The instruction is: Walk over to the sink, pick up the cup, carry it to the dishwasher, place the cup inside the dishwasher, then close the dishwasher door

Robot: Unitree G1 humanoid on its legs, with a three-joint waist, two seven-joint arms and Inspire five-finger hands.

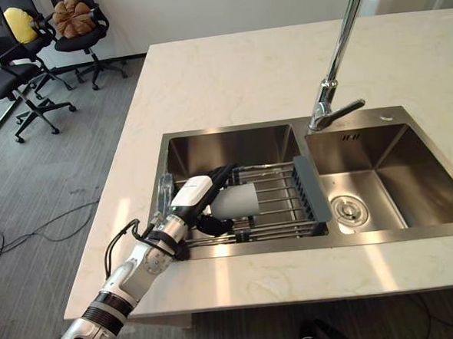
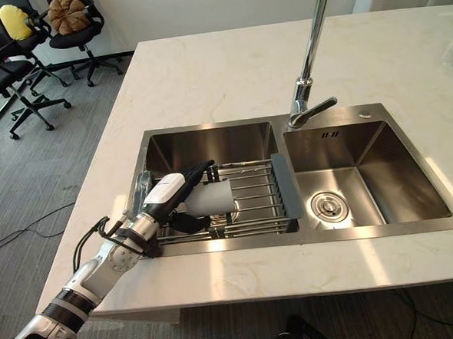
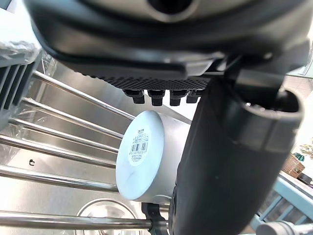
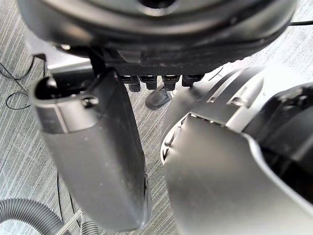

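The pale grey cup (image 1: 242, 201) lies on its side on the steel wire rack (image 1: 280, 191) over the left basin of the stainless double sink (image 1: 233, 147) (base towards the wrist). The left robot hand (image 1: 196, 200) is open at it, not yet closed on it. The cream marble counter (image 1: 228, 77) surrounds the sink. I cannot tell how far open the right robot hand (image 4: 93, 161) is.

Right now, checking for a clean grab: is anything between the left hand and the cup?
Nothing visible: the left hand is right at the cup, which lies on its side on the wire rack across the left sink basin.
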